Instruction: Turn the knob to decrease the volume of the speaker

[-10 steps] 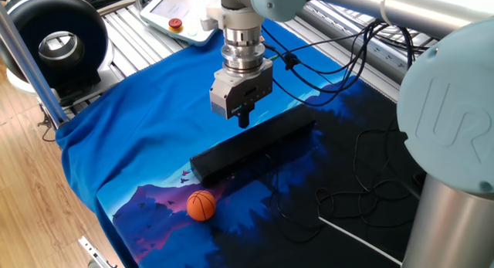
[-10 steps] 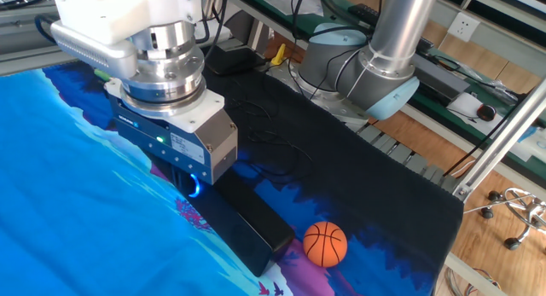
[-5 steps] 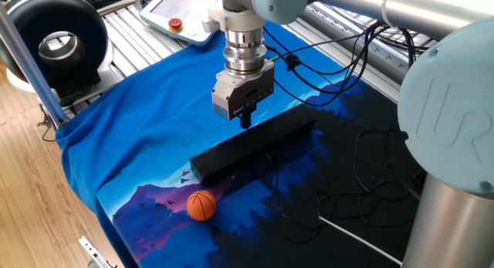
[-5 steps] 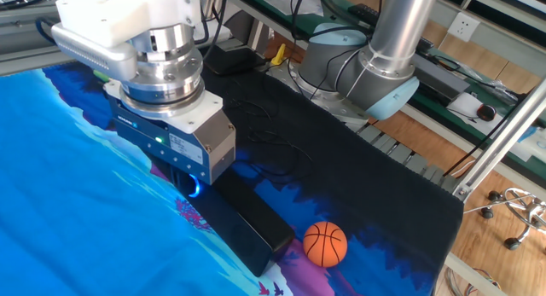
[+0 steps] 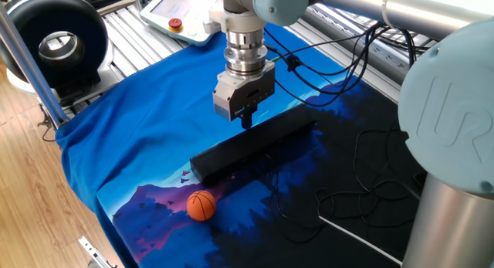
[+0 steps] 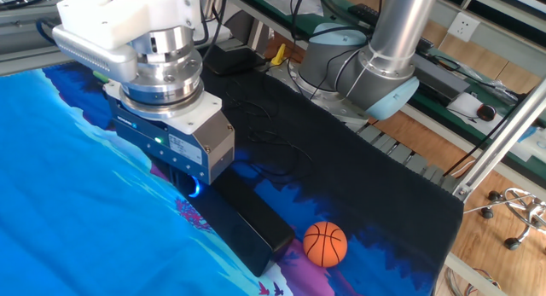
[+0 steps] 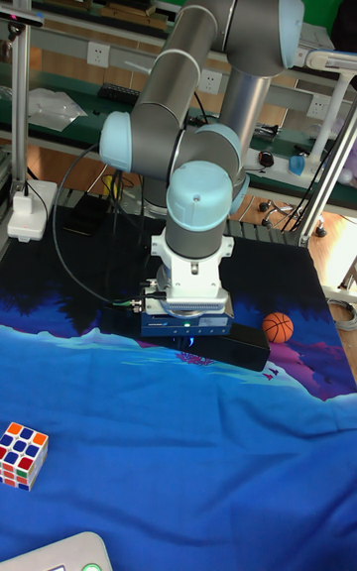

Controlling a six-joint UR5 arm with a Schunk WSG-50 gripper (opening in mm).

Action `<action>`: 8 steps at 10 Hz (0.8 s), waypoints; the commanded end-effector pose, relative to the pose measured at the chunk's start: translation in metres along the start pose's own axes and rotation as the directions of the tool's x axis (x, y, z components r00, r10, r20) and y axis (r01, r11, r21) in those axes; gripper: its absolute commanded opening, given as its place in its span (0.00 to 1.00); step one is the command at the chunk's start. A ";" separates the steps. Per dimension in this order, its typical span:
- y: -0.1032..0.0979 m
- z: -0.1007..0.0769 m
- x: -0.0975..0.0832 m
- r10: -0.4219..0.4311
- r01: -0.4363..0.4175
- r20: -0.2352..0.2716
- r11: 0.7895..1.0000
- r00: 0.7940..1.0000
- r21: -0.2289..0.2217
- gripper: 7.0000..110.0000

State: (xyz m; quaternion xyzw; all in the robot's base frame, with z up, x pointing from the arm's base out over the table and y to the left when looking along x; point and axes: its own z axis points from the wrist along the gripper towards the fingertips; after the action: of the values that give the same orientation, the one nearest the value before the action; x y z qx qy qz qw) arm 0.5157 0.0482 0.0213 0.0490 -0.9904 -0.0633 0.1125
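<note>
The speaker (image 5: 255,144) is a long matte-black bar lying across the blue cloth; it also shows in the other fixed view (image 6: 247,223) and the tall fixed view (image 7: 248,345). My gripper (image 5: 246,120) points straight down onto its top, near the middle. The dark fingers are drawn close together and touch the bar. The knob is hidden between and under them. In the other fixed view the gripper (image 6: 189,187) body covers the far end of the speaker, with a blue light glowing beneath it. The tall fixed view shows the gripper (image 7: 188,338) from the front.
An orange ball (image 5: 201,205) lies just off the speaker's near end. A black ring-shaped device (image 5: 58,44) stands at the back left. Thin black cables (image 5: 363,183) trail over the dark cloth to the right. A Rubik's cube (image 7: 22,453) sits on the cloth's far side.
The gripper has moved slightly down and sideways while staying at the speaker's top. The speaker and the ball have not moved.
</note>
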 end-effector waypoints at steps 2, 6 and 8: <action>-0.002 0.002 -0.001 -0.001 0.001 0.005 1.000 1.000 -0.007 0.00; -0.007 0.004 0.000 -0.004 0.004 0.006 1.000 1.000 0.002 0.00; -0.012 0.007 0.002 -0.008 0.008 0.005 1.000 1.000 0.010 0.00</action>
State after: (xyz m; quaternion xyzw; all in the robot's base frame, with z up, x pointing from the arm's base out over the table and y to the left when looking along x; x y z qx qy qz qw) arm 0.5138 0.0397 0.0149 0.0539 -0.9907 -0.0575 0.1111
